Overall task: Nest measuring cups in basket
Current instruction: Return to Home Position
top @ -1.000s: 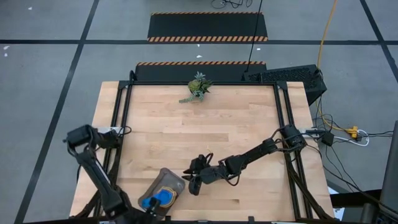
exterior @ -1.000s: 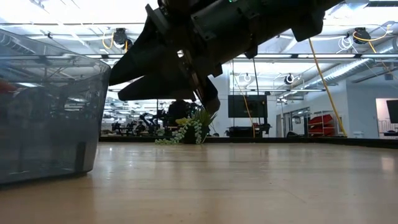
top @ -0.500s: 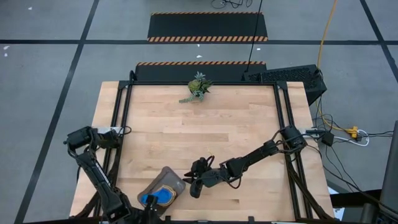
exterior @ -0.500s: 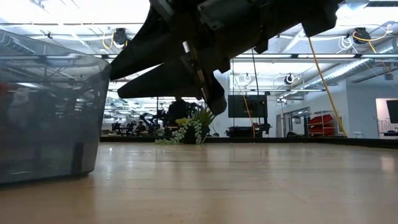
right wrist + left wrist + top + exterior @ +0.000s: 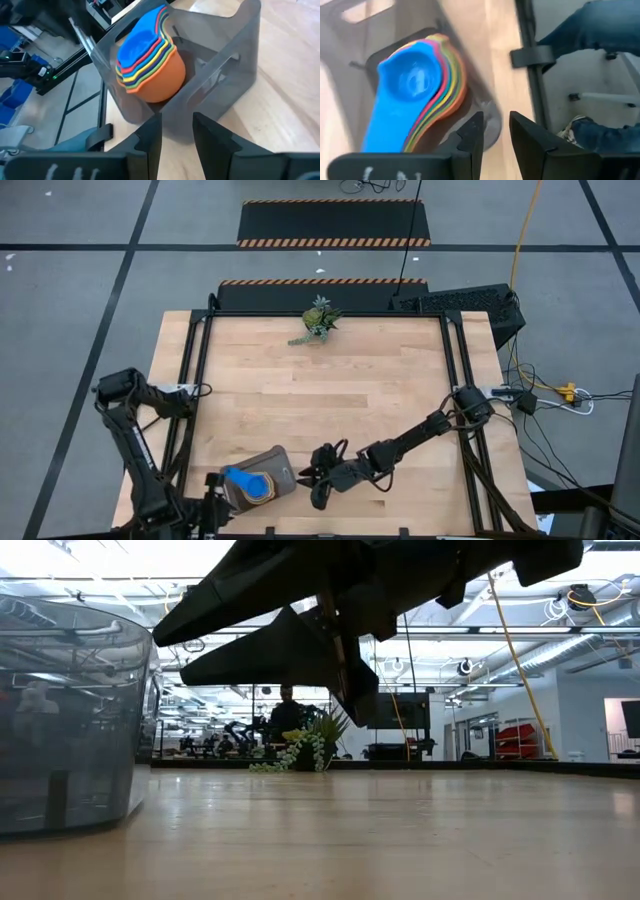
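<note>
measuring cups [image 5: 250, 483] nested in basket [image 5: 284, 461] | plant [image 5: 318, 320] far edge

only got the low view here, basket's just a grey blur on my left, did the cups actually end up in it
Observer: yes, the measuring cups sit nested as one stack inside the basket, blue on top and orange outermost.
Operator: whose gripper is that dark thing hanging over my camera
Observer: that's the right gripper; the high view puts it just right of the basket, apart from it, fingers open.
Operator: and the left one, got anything in it
Observer: no, the left gripper is open and empty, at the basket's other side, its camera looking down on the stack.
</note>
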